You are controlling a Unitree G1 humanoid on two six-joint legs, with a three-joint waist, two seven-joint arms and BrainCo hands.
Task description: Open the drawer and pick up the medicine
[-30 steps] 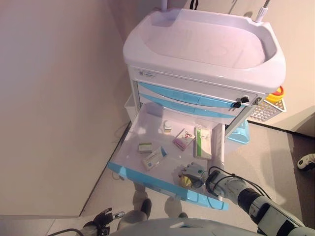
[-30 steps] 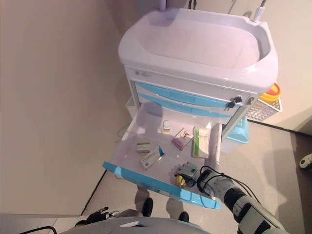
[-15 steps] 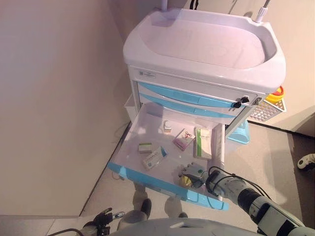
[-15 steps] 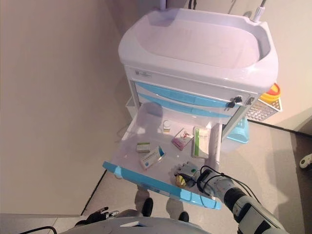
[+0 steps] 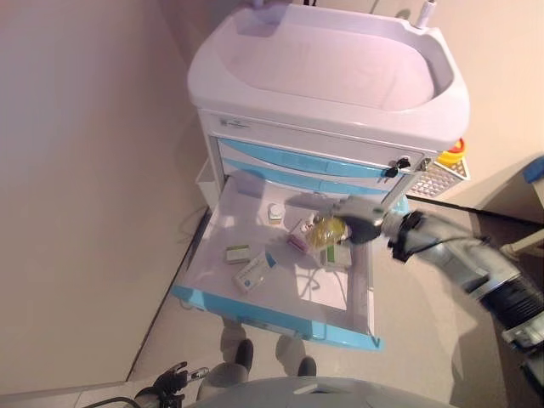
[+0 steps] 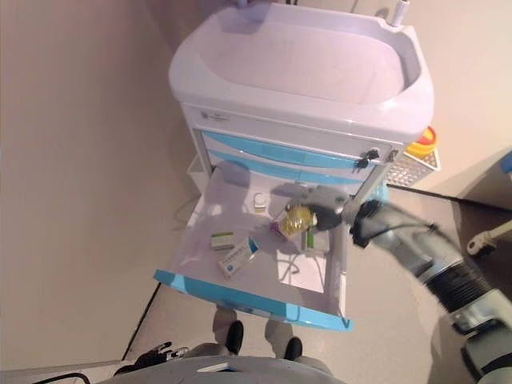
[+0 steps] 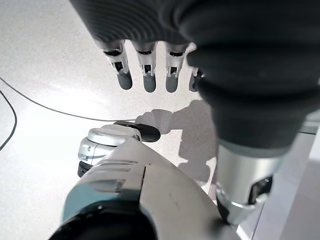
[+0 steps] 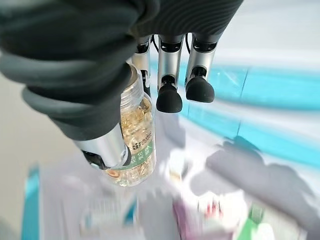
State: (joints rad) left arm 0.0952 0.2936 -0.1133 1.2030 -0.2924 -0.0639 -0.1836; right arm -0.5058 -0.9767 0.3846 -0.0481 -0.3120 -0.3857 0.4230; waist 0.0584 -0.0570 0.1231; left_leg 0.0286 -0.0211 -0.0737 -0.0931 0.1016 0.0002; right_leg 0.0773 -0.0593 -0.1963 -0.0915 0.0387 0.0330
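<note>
The cart's lower drawer (image 5: 274, 320) stands pulled out, white with a blue front. My right hand (image 5: 364, 223) is over the drawer's back right part, shut on a clear medicine bottle of yellow capsules (image 5: 324, 230). The bottle is held clear above the drawer floor; the right wrist view shows it (image 8: 135, 150) gripped between thumb and fingers. My left hand (image 7: 150, 75) shows in the left wrist view, fingers straight, empty, hanging over the floor.
In the drawer lie a small green box (image 5: 238, 253), a blue-white box (image 5: 256, 272), a small white bottle (image 5: 275, 212), a pink box (image 5: 298, 237) and a green-white box (image 5: 337, 256). The white cart (image 5: 323, 68) has shut blue drawers above. A wire basket (image 5: 440, 176) hangs on its right side. A wall is at left.
My right hand has risen from the drawer's front right corner, taking the capsule bottle up and back over the drawer. The camera has also shifted.
</note>
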